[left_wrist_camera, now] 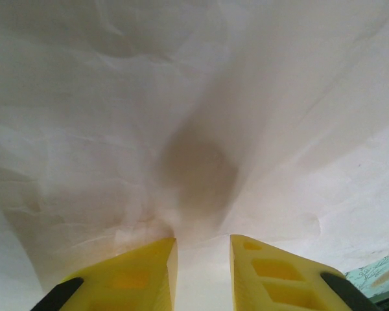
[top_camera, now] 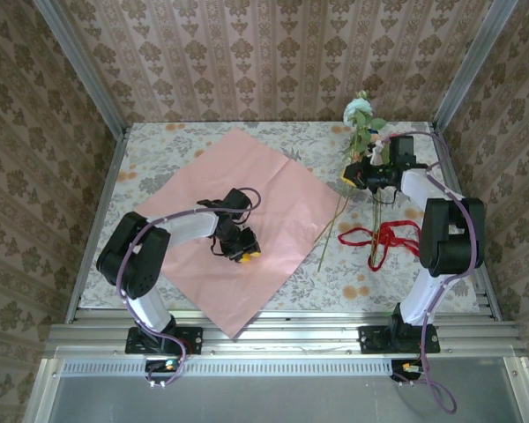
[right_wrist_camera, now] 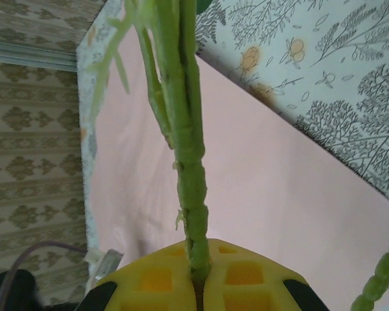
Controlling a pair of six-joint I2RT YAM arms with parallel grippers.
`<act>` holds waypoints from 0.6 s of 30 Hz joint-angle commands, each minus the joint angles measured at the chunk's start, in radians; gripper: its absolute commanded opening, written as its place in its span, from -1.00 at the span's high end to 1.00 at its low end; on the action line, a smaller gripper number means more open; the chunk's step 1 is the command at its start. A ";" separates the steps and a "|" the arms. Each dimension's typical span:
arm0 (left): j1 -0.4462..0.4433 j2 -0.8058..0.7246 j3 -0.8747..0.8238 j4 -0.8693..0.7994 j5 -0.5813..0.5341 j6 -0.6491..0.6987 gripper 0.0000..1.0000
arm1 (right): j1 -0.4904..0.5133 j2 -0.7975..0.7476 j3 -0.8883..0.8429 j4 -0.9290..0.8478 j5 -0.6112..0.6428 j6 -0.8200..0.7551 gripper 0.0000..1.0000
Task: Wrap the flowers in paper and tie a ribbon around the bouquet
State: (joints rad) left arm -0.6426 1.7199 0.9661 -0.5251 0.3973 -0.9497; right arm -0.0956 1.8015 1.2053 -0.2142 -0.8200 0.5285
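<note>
While right end effector (right_wrist_camera: 198,256) grips flowers (right_wrist_camera: 187,129), left end effector (left_wrist_camera: 203,245) narrow, paper (top_camera: 278,176) over tablecloth (top_camera: 322,284).

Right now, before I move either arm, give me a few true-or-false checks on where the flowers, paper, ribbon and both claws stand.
1. The right claw is shut on the stems of the flowers. True.
2. The ribbon is tied around the flowers. False: it lies loose on the tablecloth, to the right of the paper.
3. The paper lies spread open on the table, pink side up. True.
4. The left claw is reaching for the ribbon. False: it is down on the paper, well away from the ribbon.
5. The flowers are already wrapped. False: they are held beside the paper's right edge, unwrapped.
</note>
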 commanded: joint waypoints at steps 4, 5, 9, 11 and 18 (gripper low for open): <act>-0.011 0.005 0.009 -0.007 0.009 -0.004 0.48 | -0.050 -0.113 -0.173 0.338 -0.157 0.236 1.00; -0.011 0.004 0.009 -0.007 0.009 -0.003 0.48 | -0.049 -0.132 -0.187 0.364 -0.161 0.247 1.00; -0.012 0.008 0.016 -0.007 0.008 -0.003 0.48 | -0.047 -0.221 -0.228 0.458 -0.170 0.304 1.00; -0.012 0.010 0.019 -0.007 0.009 -0.003 0.48 | -0.043 -0.251 -0.223 0.444 -0.165 0.307 1.00; -0.007 -0.020 0.032 -0.033 -0.014 0.000 0.48 | 0.051 -0.308 -0.102 0.128 -0.034 0.125 1.00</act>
State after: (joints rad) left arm -0.6476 1.7199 0.9710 -0.5240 0.3962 -0.9497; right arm -0.1032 1.5230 1.0313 0.0784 -0.9161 0.7647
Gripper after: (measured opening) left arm 0.259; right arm 0.083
